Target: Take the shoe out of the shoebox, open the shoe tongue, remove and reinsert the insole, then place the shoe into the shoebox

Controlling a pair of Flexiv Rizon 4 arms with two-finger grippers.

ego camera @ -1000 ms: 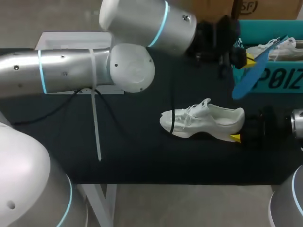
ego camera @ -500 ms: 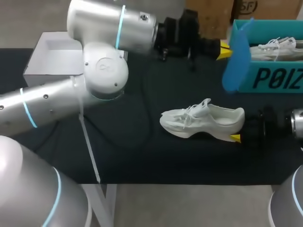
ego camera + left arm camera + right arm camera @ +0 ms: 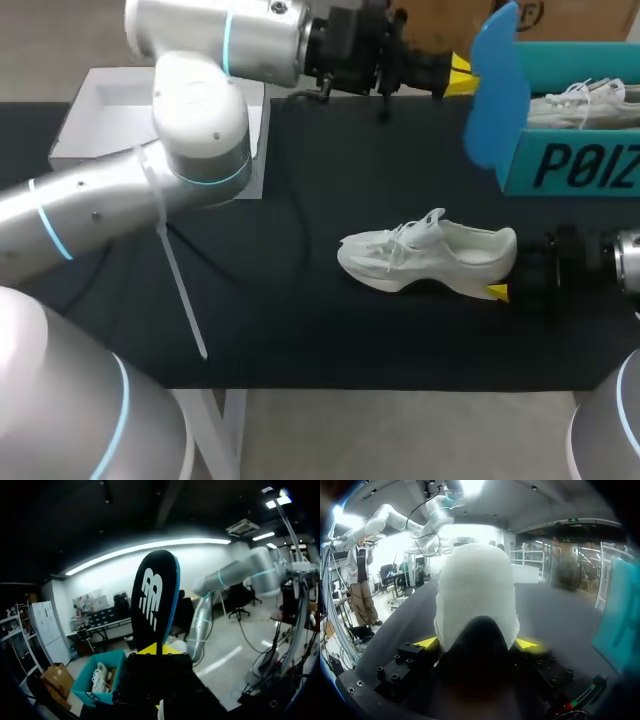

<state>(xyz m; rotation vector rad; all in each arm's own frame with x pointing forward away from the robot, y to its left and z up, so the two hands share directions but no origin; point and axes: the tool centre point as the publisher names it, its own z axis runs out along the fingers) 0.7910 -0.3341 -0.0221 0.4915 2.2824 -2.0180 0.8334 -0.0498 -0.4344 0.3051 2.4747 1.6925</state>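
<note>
Left gripper is pinching the blue insole upright beside the teal shoebox. White sneaker is lying on its sole mid-table, and the right gripper is clamping its heel.

The white laced sneaker stands in the middle of the black table. Bare table is free in front of it, beside its toe, and between it and the teal cardboard shoebox. The right gripper grips the heel and closes that side. The blue flat insole, upright in the left gripper, covers the shoebox's left end. The silver left arm crosses the far left corner.
</note>
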